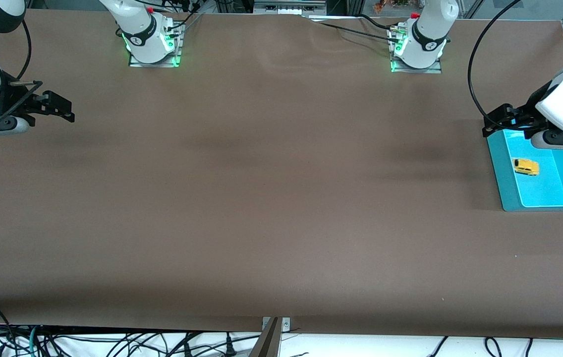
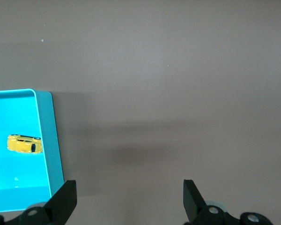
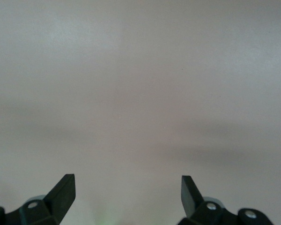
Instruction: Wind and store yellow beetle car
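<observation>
The brown table (image 1: 271, 198) carries one item of note. Nearest the front camera, at the left arm's end of the table, sits a shallow turquoise tray (image 1: 502, 183). The yellow beetle car (image 1: 526, 166) lies inside this tray on its pale floor, close against one side wall; whether it rests on its wheels or on its side cannot be told. The left wrist view confirms the car in the tray, near one corner wall.

Farther from the camera, the left gripper (image 1: 497, 121) hangs over the tray's farther corner and the table beside it, fingers (image 2: 65, 199) spread wide and holding nothing.

At the right arm's end of the table, the right gripper (image 1: 58, 106) waits above bare table, its fingers (image 3: 64, 190) likewise spread wide and empty.
</observation>
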